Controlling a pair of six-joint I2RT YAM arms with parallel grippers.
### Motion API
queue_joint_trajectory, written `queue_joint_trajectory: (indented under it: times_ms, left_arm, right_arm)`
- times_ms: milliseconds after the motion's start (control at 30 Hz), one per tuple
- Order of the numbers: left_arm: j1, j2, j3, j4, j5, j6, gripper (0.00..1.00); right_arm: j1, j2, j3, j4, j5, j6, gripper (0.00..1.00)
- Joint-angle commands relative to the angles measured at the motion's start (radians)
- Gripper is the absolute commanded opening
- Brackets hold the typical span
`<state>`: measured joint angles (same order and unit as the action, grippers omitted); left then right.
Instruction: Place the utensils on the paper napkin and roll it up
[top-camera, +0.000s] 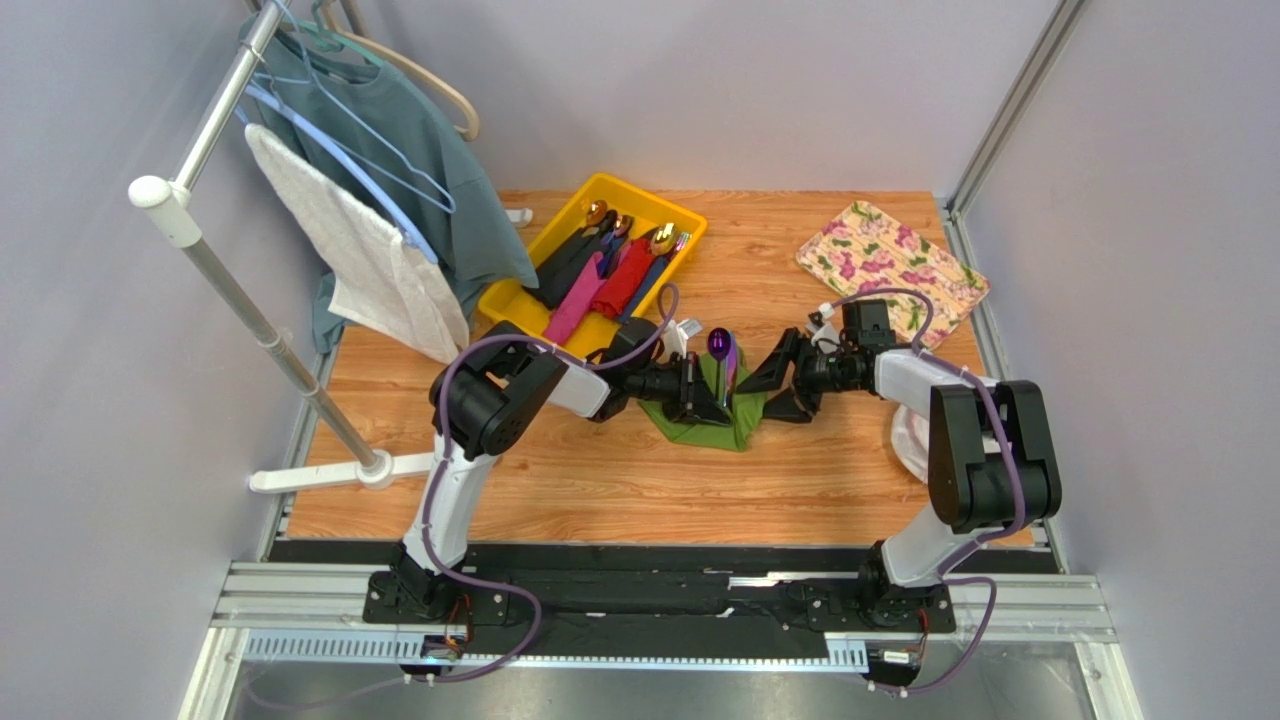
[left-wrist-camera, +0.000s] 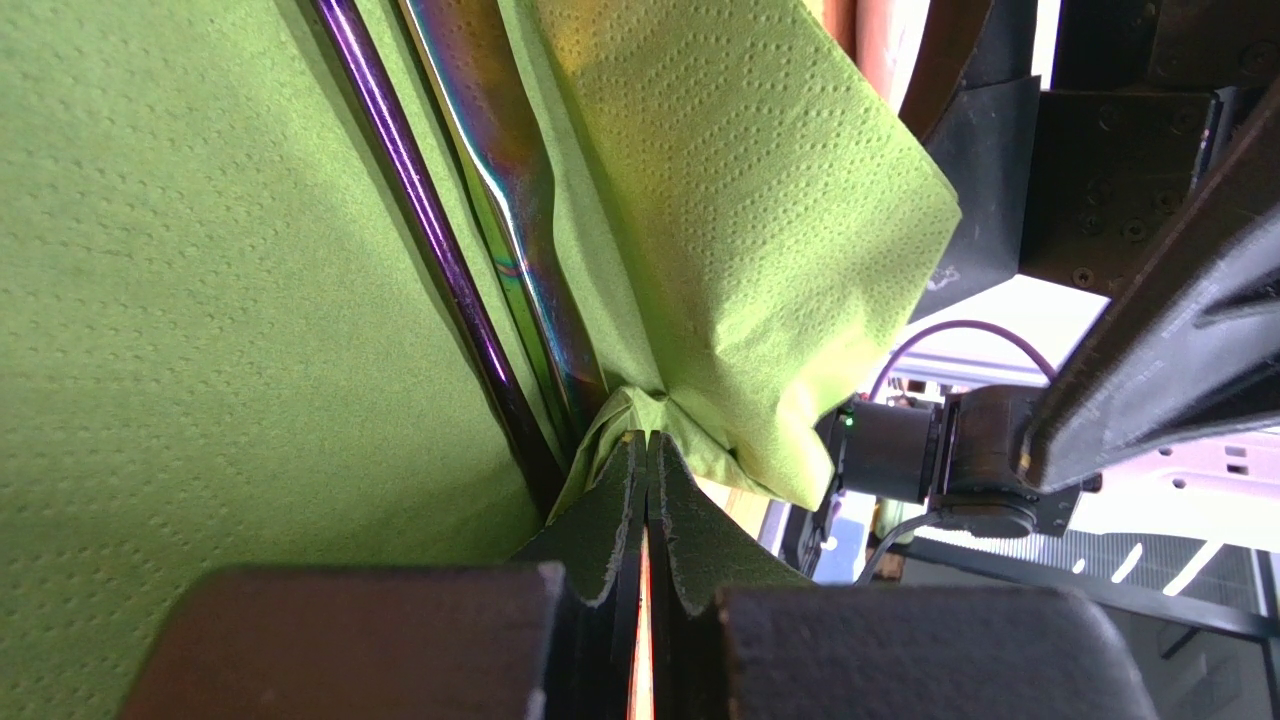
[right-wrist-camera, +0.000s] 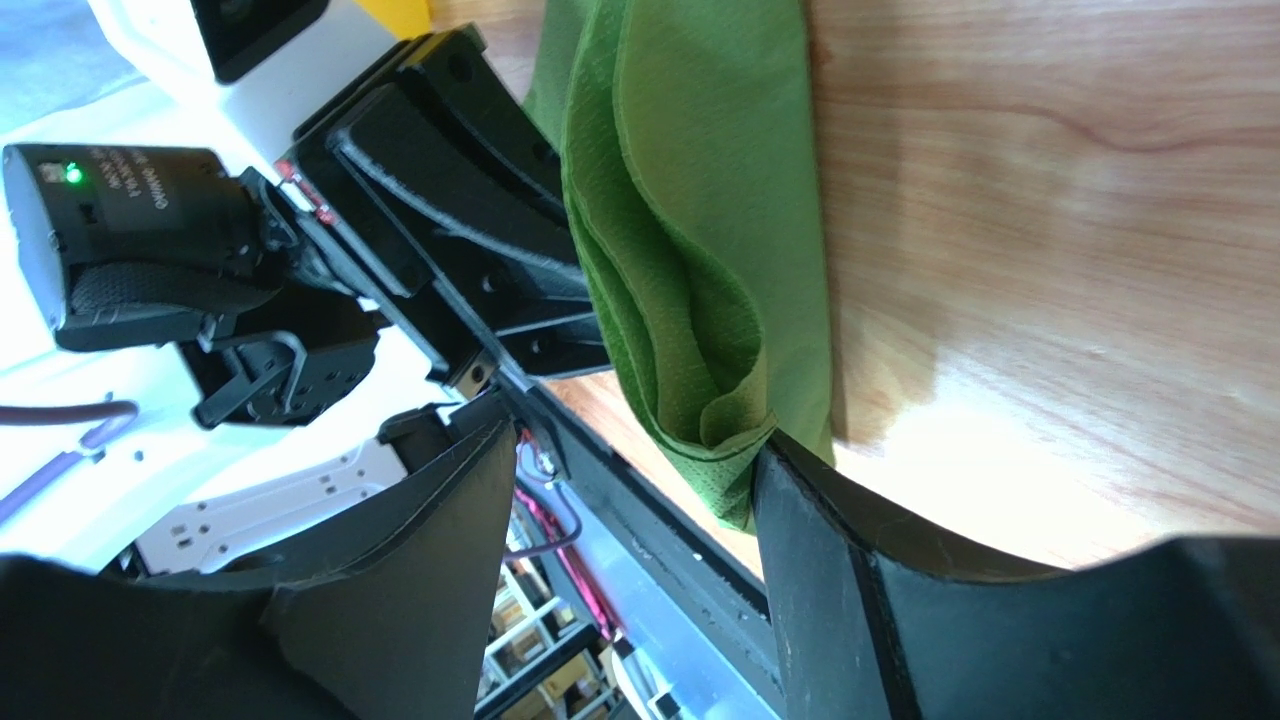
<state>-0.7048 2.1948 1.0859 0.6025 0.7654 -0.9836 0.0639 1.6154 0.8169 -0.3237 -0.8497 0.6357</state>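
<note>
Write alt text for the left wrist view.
The left pincer is shut on a bunched fold of the green paper napkin, which is folded over two slim utensils, one purple, one dark iridescent. Black parts of the right arm show at the right edge.

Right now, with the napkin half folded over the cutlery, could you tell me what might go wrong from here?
1. The left gripper is shut on just a small bunched pinch of the thin paper napkin; pulling may tear it.
2. The utensils lie loose in the fold and could slide out.
3. The right gripper, open around the napkin's corner, might crumple the layers rather than roll them.
</note>
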Motion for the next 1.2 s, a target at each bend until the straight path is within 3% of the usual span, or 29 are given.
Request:
queue_joint_trajectory:
  times_ms: [0, 333, 567, 633, 767, 867, 967, 1167]
  left_arm:
    - [0.005, 0.019, 0.005, 0.000, -0.038, 0.023, 0.02]
    - [0.005, 0.022, 0.002, 0.005, -0.037, 0.022, 0.02]
    - [0.004, 0.017, -0.001, 0.000, -0.038, 0.028, 0.02]
    - [0.004, 0.016, -0.001, -0.003, -0.040, 0.029, 0.02]
    - [0.004, 0.016, -0.001, -0.007, -0.043, 0.031, 0.02]
    - [0.005, 0.017, 0.000, -0.007, -0.043, 0.031, 0.02]
    - [0.005, 0.016, -0.003, -0.009, -0.043, 0.036, 0.02]
    - [0.005, 0.014, -0.003, -0.013, -0.041, 0.036, 0.02]
  right_arm:
    - [-0.004, -0.005, -0.007, 0.032, -0.077, 0.013, 0.61]
    - [0.011, -0.005, 0.007, -0.087, 0.011, -0.094, 0.62]
    - [0.011, -0.037, 0.037, -0.086, 0.086, -0.108, 0.55]
    - [0.010, -0.054, 0.051, -0.089, 0.101, -0.117, 0.50]
    - [0.023, -0.080, 0.064, -0.093, 0.098, -0.119, 0.23]
    - [0.043, -0.063, 0.074, -0.107, 0.080, -0.122, 0.10]
    - [0.057, -0.032, 0.080, -0.103, 0.078, -0.111, 0.03]
    - [0.085, 0.020, 0.114, -0.069, 0.061, -0.061, 0.00]
